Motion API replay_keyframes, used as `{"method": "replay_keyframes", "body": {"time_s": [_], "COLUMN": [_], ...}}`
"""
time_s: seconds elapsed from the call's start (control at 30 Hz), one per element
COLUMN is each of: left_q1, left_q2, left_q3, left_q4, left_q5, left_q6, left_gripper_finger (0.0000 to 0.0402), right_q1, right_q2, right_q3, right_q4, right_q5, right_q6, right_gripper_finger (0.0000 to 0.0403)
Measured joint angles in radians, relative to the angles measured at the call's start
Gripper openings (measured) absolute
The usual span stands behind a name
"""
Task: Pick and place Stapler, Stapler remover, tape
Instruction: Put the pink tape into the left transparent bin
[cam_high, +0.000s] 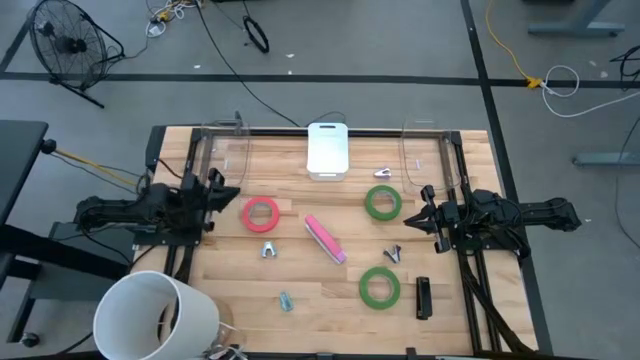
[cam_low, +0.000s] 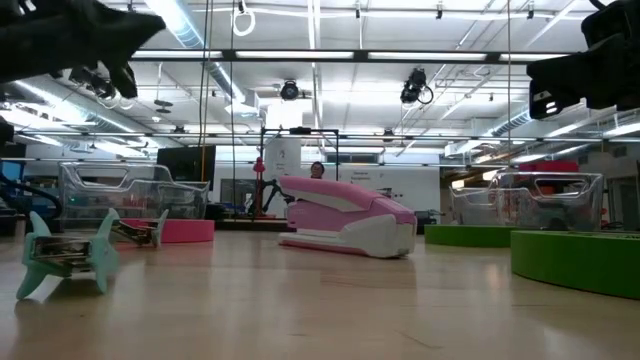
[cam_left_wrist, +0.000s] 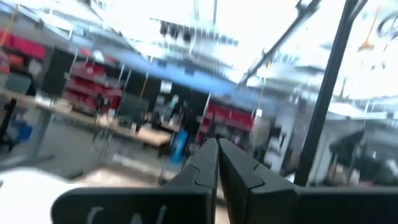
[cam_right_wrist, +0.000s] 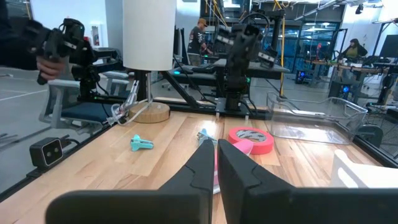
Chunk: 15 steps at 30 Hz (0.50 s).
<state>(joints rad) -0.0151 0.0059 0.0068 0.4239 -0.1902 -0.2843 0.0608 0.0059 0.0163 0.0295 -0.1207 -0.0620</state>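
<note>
A red-pink tape ring (cam_high: 261, 213) lies flat at the table's left centre. One green tape ring (cam_high: 382, 202) lies right of centre and another (cam_high: 380, 287) lies nearer the front. A pink stapler (cam_high: 324, 239) lies mid-table. Stapler removers lie at the centre-left (cam_high: 268, 250), the near side (cam_high: 287, 299), the right (cam_high: 392, 254) and the back (cam_high: 382, 173). My left gripper (cam_high: 225, 190) hovers shut and empty at the table's left, left of the red-pink ring. My right gripper (cam_high: 415, 218) hovers shut and empty at the right, beside the far green ring.
A white container (cam_high: 327, 150) stands at the back centre, between two clear bins (cam_high: 225, 150) (cam_high: 430, 150). A black stapler (cam_high: 423, 297) lies at the front right. A tall white cylinder (cam_high: 155, 315) stands at the front left corner.
</note>
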Motion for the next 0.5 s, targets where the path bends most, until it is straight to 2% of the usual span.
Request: {"method": "replay_keyframes", "body": {"time_s": [0.17, 0.5], "left_q1": [0.0, 0.0], "left_q2": [0.0, 0.001], "left_q3": [0.001, 0.095], "left_q4": [0.127, 0.118], "left_q5": [0.0, -0.026], "left_q6": [0.004, 0.009], "left_gripper_finger": [0.0018, 0.0018], "right_q1": [0.0, 0.0], "right_q2": [0.0, 0.0], "right_q3": [0.0, 0.0], "right_q4": [0.0, 0.0], "right_q5": [0.0, 0.0], "right_q6": [0.0, 0.0], "right_gripper_finger": [0.0022, 0.0022]}}
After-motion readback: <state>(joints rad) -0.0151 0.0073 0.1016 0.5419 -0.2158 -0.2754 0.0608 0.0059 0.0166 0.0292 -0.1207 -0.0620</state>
